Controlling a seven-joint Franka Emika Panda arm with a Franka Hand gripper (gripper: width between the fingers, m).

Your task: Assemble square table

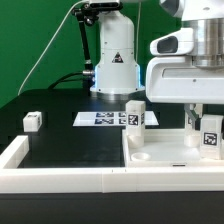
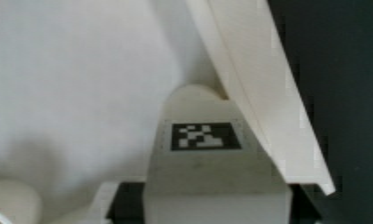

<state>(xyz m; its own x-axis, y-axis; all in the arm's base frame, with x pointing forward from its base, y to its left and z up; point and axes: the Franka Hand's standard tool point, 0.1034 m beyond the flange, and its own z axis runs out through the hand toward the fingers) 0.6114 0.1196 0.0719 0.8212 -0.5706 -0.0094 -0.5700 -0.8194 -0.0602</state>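
Gripper (image 1: 205,122): clamped on a tagged white leg (image 1: 211,138), a jaw on either side, 3 o'clock in exterior view | square slab (image 1: 170,150): lay below it, 4 o'clock | second leg (image 1: 134,113): stood upright at slab's 10 o'clock corner | third leg (image 1: 33,121): on black table, 9 o'clock, well apart.

Work surface: black table (image 1: 70,145), matte and level. Lying directly on it: the square tabletop slab (image 1: 165,152), white with raised edges, flat at the exterior view's right and close against the border wall (image 1: 60,180) along the near edge. The marker board (image 1: 103,118) lies flat mid-table, just beyond the slab's far left corner. One loose leg (image 1: 33,121) lies well apart to the left. A second leg (image 1: 134,114) stands upright at that slab corner; it rests on the slab. The robot base (image 1: 113,65) stands at the rear.
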